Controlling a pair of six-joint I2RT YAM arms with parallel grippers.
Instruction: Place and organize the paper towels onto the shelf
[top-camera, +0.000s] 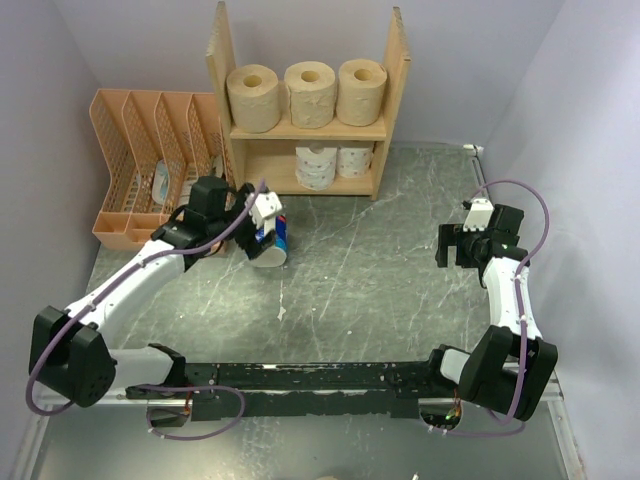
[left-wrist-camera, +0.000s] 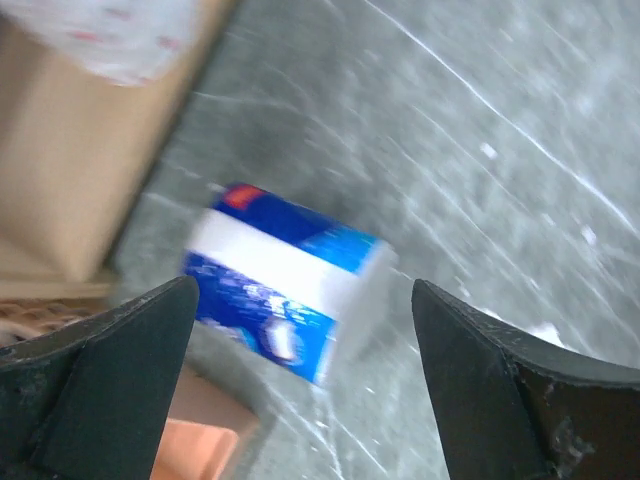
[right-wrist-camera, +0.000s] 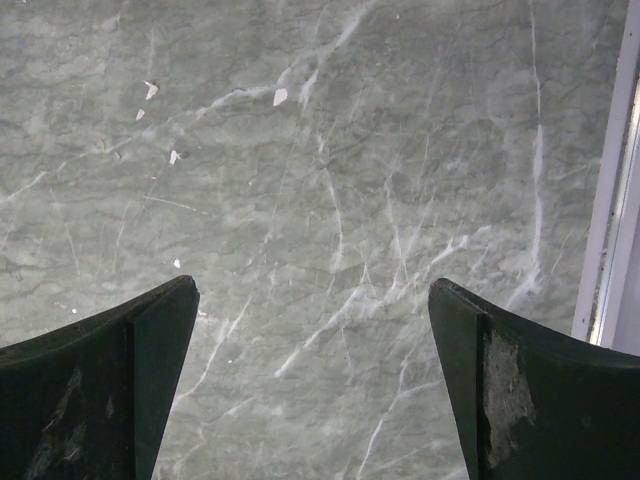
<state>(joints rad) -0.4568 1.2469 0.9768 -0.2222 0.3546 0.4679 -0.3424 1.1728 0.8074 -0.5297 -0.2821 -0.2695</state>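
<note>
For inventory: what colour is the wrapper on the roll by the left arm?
Wrapper: blue, white band; left wrist view.

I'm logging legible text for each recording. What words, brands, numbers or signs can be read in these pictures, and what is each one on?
No text can be read in any view.
Blue-wrapped roll: white and red marks on the wrapper, too blurred to read.
Left white roll and right white roll on the lower tier of the shelf: faint print, too small to read.
</note>
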